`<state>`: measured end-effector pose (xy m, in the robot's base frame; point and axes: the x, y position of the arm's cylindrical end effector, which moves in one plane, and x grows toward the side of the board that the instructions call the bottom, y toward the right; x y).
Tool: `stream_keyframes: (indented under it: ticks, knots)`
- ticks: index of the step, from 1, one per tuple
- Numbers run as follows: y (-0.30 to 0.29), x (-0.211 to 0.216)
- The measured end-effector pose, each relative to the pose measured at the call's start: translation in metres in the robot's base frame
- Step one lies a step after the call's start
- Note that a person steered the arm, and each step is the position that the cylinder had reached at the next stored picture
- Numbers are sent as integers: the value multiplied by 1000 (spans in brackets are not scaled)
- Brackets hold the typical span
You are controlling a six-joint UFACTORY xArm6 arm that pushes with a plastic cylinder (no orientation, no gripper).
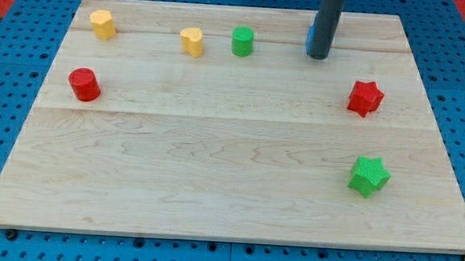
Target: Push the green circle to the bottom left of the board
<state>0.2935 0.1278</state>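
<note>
Green circle (243,41) sits near board (213,186) top edge, just right of yellow heart (193,41). My tip (319,56) is well right of it, against a mostly hidden blue block (310,38); rod holds nothing. No legible writing.

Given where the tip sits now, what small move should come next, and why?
Probably slide my tip toward the view's left along the top edge, to just above and right of the green circle. It now sits well to the circle's right, against a blue block; pushing toward the bottom left needs contact from the upper right.
</note>
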Motion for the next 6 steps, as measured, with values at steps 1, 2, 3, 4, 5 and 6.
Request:
stream_keyframes:
  ticks: [1, 2, 3, 4, 5, 6]
  knots:
    - [0, -6]
    - [-5, -1]
    - [-25, 8]
    - [-46, 13]
    - [-56, 13]
    - [-61, 13]
